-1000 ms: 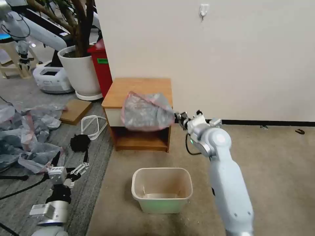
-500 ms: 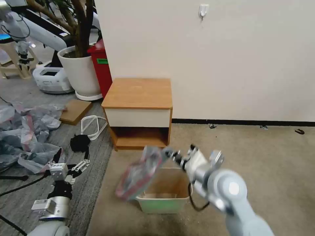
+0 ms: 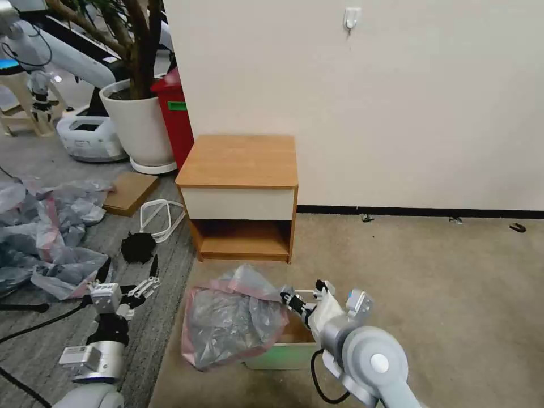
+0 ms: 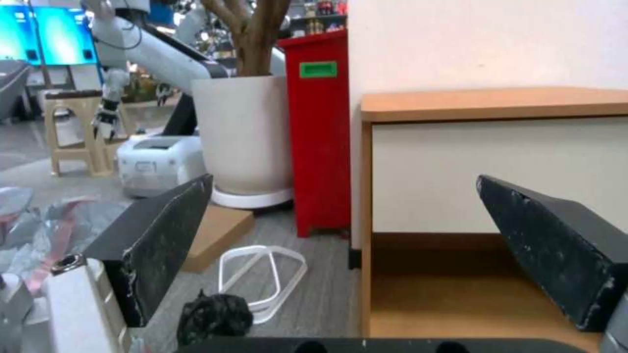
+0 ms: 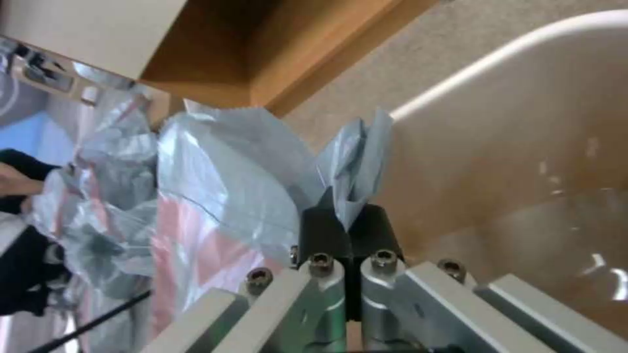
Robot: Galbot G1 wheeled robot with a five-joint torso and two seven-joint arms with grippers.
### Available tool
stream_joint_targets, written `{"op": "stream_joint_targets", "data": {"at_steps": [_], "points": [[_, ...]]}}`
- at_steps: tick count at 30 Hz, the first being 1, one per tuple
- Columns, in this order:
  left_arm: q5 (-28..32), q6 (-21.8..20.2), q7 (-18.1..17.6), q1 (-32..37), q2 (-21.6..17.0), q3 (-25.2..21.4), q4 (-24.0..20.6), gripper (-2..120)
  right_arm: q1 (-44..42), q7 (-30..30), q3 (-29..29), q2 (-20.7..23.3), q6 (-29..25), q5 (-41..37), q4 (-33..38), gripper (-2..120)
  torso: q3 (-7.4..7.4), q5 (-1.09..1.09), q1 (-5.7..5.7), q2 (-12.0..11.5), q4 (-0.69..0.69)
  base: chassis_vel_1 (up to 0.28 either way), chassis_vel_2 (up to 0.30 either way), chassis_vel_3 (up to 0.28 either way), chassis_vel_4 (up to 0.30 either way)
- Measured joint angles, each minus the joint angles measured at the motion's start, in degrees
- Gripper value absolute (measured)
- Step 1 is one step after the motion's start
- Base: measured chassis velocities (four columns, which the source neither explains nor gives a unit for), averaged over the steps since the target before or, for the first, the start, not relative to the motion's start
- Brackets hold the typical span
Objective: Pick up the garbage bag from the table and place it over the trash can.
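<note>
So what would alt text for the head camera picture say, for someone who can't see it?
The robot's right gripper pinches a thin translucent grey plastic garbage bag with a pink band, draped over the left side of a small beige plastic trash can on carpet. Behind stands a light-wood nightstand with a white drawer; the left gripper waits open at lower left.

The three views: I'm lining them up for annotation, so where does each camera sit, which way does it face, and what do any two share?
Head view: high on the robot, looking forward and down at the table, the trash can, the garbage bag and both arms.
Left wrist view: low by the floor, facing the table; the left hand is open.
Right wrist view: above the trash can, along the right hand, shut on the garbage bag.
Shared: head and left wrist views both show the red bin.
</note>
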State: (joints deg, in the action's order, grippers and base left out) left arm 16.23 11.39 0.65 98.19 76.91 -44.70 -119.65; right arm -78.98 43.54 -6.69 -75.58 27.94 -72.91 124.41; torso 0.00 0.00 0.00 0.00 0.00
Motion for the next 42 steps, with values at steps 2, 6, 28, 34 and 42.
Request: {"op": "stream_joint_targets", "data": {"at_steps": [2,6,28,34,42], "points": [[0.02,-0.01,0.01,0.00,-0.06,0.02,0.00,100,-0.42,-0.01,0.00,0.39,0.17,0.60,0.28,0,0.00,0.00,0.00,0.00,0.00,0.000,0.000,0.000,0.000],[0.03,-0.03,0.04,-0.09,-0.09,0.30,0.00,100,-1.46,-0.79,0.09,1.43,0.49,2.74,1.07,0,0.00,0.00,0.00,0.00,0.00,0.000,0.000,0.000,0.000],[-0.30,-0.24,2.06,-1.00,-0.30,2.29,0.87,100,-3.52,-5.70,-0.99,7.18,4.49,23.38,5.40,70,0.00,0.00,0.00,0.00,-0.01,0.000,0.000,0.000,0.000],[-0.32,-0.23,5.72,-0.53,-0.86,3.10,0.43,100,-3.16,-10.35,-3.12,10.19,3.42,27.43,6.76,89,0.00,0.00,0.00,0.00,0.00,0.000,0.000,0.000,0.000],[0.08,-6.64,9.39,1.15,-2.53,7.12,-2.06,100,-2.65,-13.89,-3.84,12.91,1.35,30.86,7.74,111,0.00,0.00,0.00,-0.01,-0.01,0.000,0.000,0.000,0.000]]}}
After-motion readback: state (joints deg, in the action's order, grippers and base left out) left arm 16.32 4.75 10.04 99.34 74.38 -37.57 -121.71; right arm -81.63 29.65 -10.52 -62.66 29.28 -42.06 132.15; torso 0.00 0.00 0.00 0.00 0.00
